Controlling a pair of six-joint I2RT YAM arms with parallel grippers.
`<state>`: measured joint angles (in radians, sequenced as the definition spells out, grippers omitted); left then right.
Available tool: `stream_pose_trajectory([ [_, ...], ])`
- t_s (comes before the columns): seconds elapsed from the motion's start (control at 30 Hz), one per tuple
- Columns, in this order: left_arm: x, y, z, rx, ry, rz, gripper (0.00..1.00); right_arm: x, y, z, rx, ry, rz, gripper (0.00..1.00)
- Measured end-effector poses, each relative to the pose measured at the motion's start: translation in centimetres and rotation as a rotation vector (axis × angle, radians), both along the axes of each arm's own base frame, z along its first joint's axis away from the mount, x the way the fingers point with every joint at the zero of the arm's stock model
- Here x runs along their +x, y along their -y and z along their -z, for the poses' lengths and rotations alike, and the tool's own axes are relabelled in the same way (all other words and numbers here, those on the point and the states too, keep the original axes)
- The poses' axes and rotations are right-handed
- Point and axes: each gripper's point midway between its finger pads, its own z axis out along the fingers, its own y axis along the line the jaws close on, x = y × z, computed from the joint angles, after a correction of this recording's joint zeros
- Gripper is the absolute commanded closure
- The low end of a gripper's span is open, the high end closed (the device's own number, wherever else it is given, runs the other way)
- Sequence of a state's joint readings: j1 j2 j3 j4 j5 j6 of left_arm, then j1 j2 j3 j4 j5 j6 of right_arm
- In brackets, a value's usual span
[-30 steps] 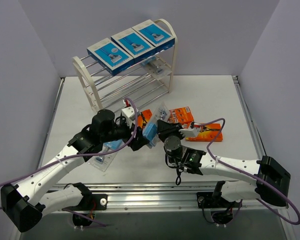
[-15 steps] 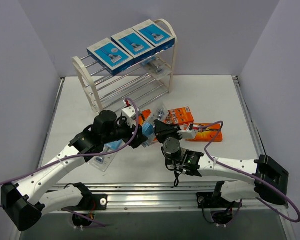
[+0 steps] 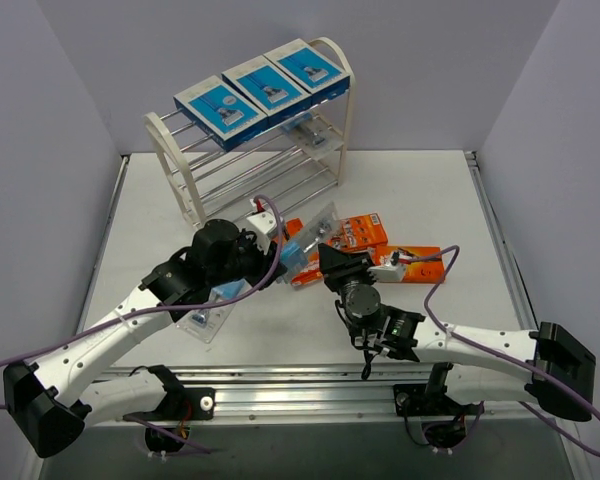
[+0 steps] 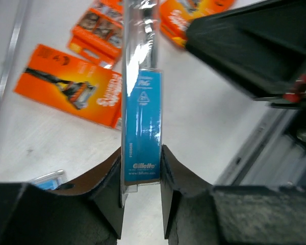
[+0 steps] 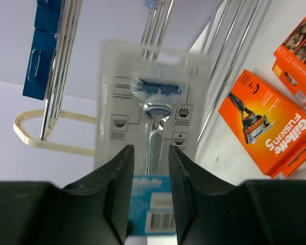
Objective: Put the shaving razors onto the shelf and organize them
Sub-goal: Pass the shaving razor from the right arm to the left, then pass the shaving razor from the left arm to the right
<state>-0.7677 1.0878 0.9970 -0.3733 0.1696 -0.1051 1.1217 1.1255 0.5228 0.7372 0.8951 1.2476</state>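
Note:
A clear blister pack (image 3: 310, 235) with a blue card is held above the table in front of the shelf (image 3: 170, 170). My left gripper (image 3: 286, 258) is shut on its lower edge; in the left wrist view the pack (image 4: 142, 117) stands edge-on between the pads of the gripper (image 4: 142, 150). My right gripper (image 3: 331, 258) is just right of it, jaws slightly parted, with the pack (image 5: 150, 97) face-on beyond the gripper (image 5: 150, 150). Three blue boxes (image 3: 265, 85) lie on the top tier. Another blister pack (image 3: 310, 128) sits on the second tier.
Three orange packs (image 3: 365, 232) (image 3: 420, 265) (image 3: 295, 230) lie on the table behind and below the grippers. One more blister pack (image 3: 205, 315) lies under my left arm. The shelf's chrome rods (image 5: 219, 66) stand close behind the held pack.
My left gripper has closed on the blister pack. The right gripper's jaws have loosened and that arm has drawn back to the right.

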Motion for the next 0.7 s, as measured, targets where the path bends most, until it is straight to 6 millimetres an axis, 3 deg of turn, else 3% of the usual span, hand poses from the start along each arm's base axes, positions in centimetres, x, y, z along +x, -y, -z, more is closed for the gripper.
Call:
stream_pose_trajectory([
  [0.03, 0.5, -0.5, 0.0, 0.015, 0.017, -0.028, 0.97, -0.2, 0.4, -0.2, 0.001, 0.006, -0.001, 0.63],
  [0.23, 2.5, -3.7, 0.6, 0.122, 0.076, -0.17, 0.98, -1.5, 3.0, -1.0, 0.001, 0.038, 0.0, 0.49],
  [0.4, 3.0, -5.2, 0.6, 0.186, 0.117, -0.21, 0.98, -1.9, 4.6, -0.1, -0.061, 0.055, -0.006, 0.4],
  [0.57, 2.0, -4.9, 0.5, 0.187, 0.125, -0.139, 0.98, -0.6, 5.5, 1.0, -0.206, 0.102, -0.065, 0.31],
  [0.7, 0.6, -4.1, 0.3, 0.165, 0.115, -0.046, 0.98, 0.6, 7.0, 0.4, -0.275, 0.174, -0.124, 0.24],
])
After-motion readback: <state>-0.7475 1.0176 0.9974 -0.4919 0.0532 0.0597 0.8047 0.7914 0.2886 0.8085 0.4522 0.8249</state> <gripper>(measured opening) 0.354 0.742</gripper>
